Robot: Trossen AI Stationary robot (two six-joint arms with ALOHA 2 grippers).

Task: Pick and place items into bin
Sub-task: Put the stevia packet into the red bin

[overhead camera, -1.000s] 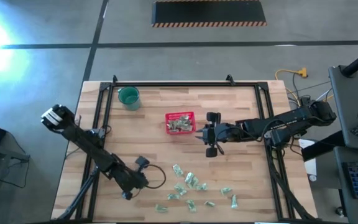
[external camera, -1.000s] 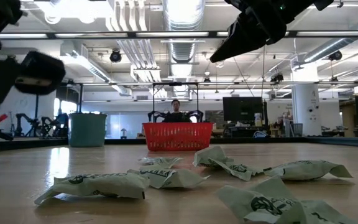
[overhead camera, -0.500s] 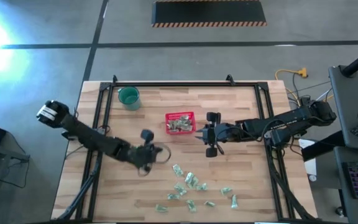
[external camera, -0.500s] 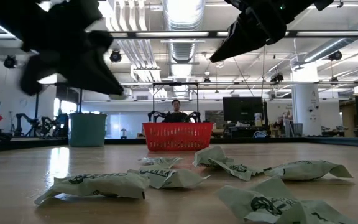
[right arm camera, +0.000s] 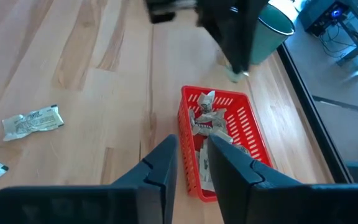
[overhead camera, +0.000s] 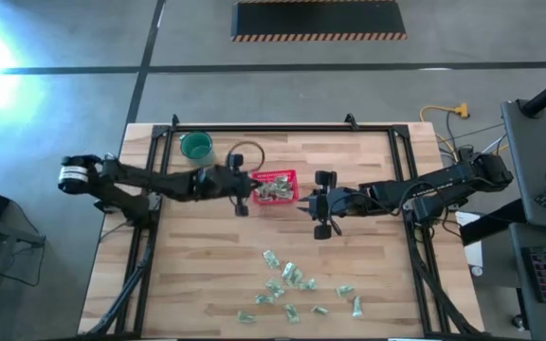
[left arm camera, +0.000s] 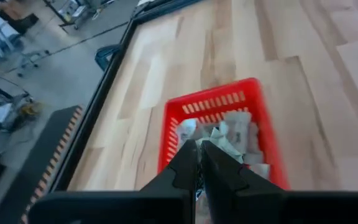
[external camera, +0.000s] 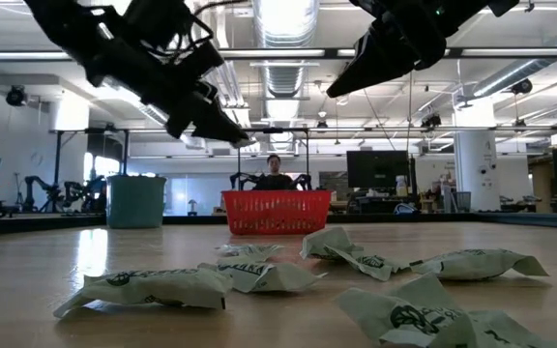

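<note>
The red basket [overhead camera: 275, 174] stands mid-table with several pale green-and-white packets inside [left arm camera: 229, 127]. More packets [overhead camera: 292, 284] lie loose near the table's front edge. My left gripper [overhead camera: 251, 188] hangs at the basket's left side, above its rim, shut on one small packet. My right gripper [overhead camera: 303, 201] stands just right of the basket, raised above the table. Its fingers [right arm camera: 166, 163] stand slightly apart with nothing between them. My left gripper pinches a small pale green packet [right arm camera: 232, 74] between its fingertips. The fingers come from the table's left and slant down. The packet hangs below the tips, lifted clear of the table, by the basket's left side.
A round teal cup [overhead camera: 196, 147] stands at the far left of the table. A single packet [right arm camera: 33, 121] lies apart on the wood. A black frame [overhead camera: 273, 130] runs along the table's edges. A person [external camera: 274, 169] sits beyond the far edge.
My left gripper has swung from the near left of the table, beside the loose packets, toward the far edge and rightward to the basket's left side, rising and staying shut.
</note>
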